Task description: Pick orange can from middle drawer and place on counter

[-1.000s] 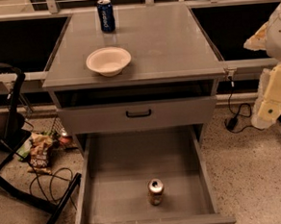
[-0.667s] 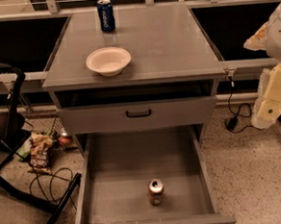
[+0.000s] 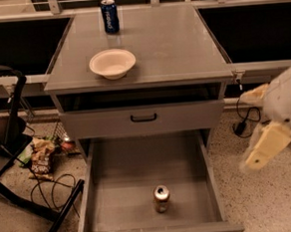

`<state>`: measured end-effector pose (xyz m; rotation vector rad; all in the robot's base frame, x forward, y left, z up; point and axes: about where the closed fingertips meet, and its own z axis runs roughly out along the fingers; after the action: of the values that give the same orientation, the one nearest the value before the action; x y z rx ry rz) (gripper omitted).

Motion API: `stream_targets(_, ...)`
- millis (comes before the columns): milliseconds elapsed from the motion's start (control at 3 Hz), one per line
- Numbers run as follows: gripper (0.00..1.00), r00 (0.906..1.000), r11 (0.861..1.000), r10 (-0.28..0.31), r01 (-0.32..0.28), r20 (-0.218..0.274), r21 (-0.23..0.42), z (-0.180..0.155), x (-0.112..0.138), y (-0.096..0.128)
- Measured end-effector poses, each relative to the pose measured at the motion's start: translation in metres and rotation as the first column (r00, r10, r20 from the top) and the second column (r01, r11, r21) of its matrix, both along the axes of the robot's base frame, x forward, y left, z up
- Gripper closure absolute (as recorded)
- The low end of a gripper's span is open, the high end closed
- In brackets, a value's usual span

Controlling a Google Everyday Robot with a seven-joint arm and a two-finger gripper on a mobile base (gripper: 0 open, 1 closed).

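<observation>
The orange can [image 3: 162, 198] was seen upright in the middle drawer [image 3: 125, 179], below the front edge of the tabletop [image 3: 175, 41]; the tool [image 3: 267, 147] was held beyond its right edge, open

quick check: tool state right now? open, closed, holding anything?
tool: open, holding nothing. It is out to the right of the wide grey middle drawer, apart from the small orange-brown silver-topped can standing on that drawer's floor.
</observation>
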<state>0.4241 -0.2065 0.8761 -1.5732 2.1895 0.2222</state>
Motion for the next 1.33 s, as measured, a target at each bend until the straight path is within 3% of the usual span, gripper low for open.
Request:
stream_targets(333,0.0,0.9994,0.985,-0.021,0.026,-0.028,0.171,-0.075,-0.008,0.015)
stream_targets(667,0.0,0.9965,0.944,-0.084,0.082,-0.009,0.319,-0.142,0.004,0.017)
stream_targets(1000,0.0,0.9933,0.923,-0.101,0.115,-0.057,0.368,-0.164,0.015,0.013)
stream_targets(1333,0.0,0.9932,0.922,-0.1,0.115,-0.06,0.369,-0.165,0.015,0.013)
